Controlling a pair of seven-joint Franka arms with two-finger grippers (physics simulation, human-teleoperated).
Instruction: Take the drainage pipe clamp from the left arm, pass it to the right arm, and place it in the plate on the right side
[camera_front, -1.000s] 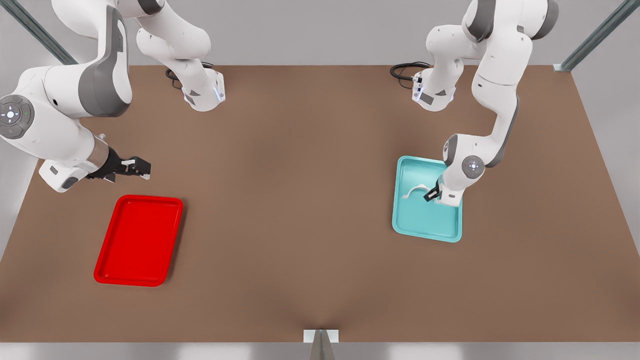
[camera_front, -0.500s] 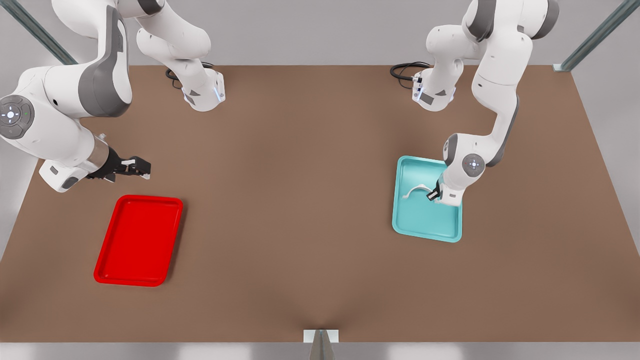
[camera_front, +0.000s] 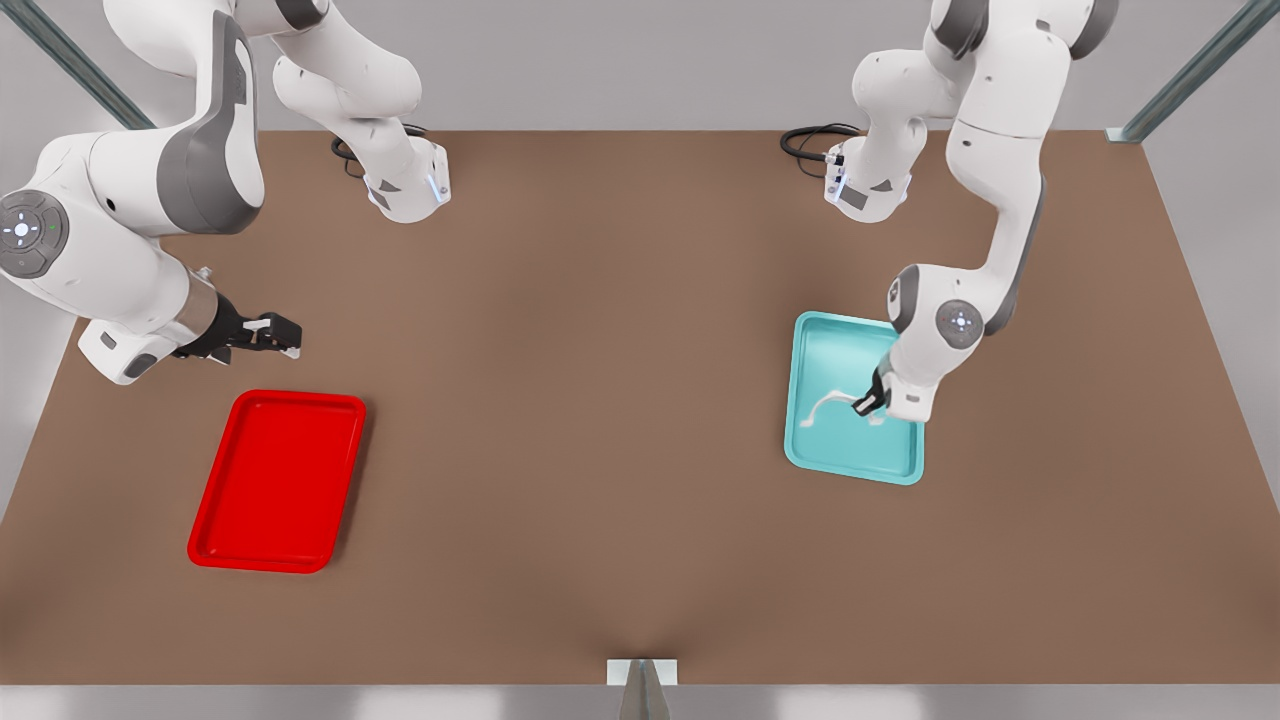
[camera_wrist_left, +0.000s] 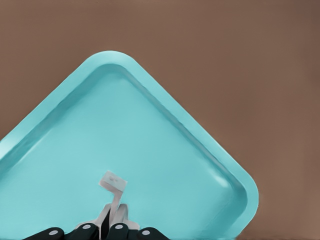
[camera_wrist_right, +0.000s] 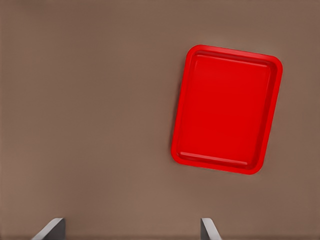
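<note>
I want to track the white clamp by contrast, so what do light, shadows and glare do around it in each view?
Front view: soft, even light, the clamp pale against the teal tray, no hard shadow, held by the left gripper. Left wrist view: faint sheen on the tray, the clamp's tab low-contrast. Right wrist view: the red tray's floor evenly lit, glare streaks along its inner top and bottom edges, below the waiting right gripper.

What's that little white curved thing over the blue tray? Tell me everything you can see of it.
It is the drainage pipe clamp: a thin white strap, plastic by its look, bent into a half-round arch with a flat foot tab at each end. The left gripper grips it near one end, jaws shut, above the teal tray.
</note>
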